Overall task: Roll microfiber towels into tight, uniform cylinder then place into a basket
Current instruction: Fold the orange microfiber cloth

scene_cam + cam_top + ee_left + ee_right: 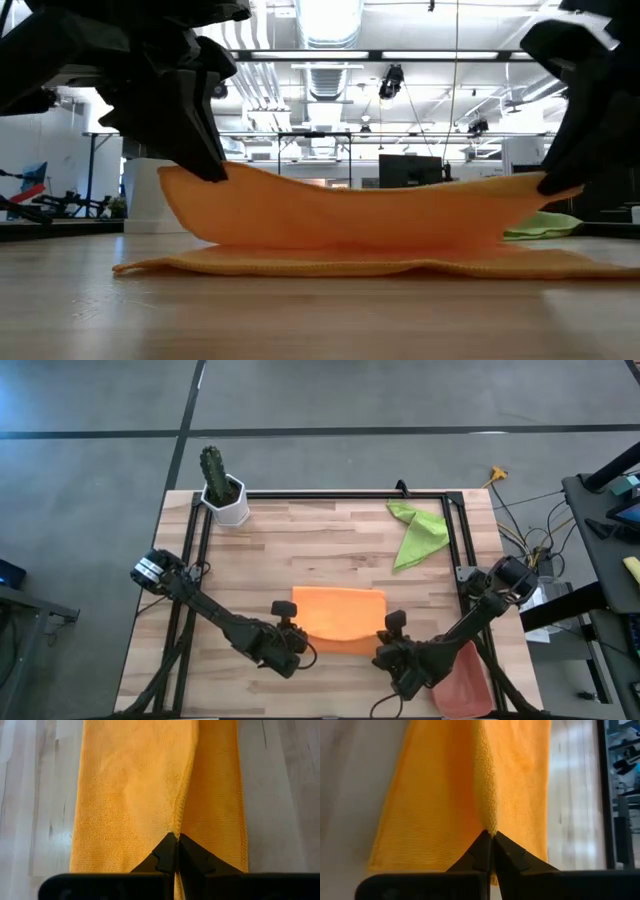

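Note:
The bright orange towel [338,615] lies in the middle of the table; its near part is raised and its lower layer [350,262] rests flat on the wood. My left gripper [298,632] is shut on the towel at its near left end, and my right gripper [386,644] is shut on it at its near right end. The lime green towel [418,532] lies crumpled at the far right. The terracotta basket [466,678] sits at the near right corner, partly under my right arm. My left gripper pinches a raised fold of the orange towel [176,822] at its left end between its two shut fingers. In the low view the fingers [212,165] slant down onto it from above. The held part is lifted clear while the layer below stays on the table. My right gripper pinches a raised ridge of the orange towel [489,822] at its right end between its two shut fingers. In the low view the fingers [556,180] come down from above. The held part is lifted, and the cloth spans to the other gripper with a slight sag.
A white pot with a cactus [224,492] stands at the far left corner. A black frame [330,495] runs around the work area. Bare wood lies between the orange towel and the far rail.

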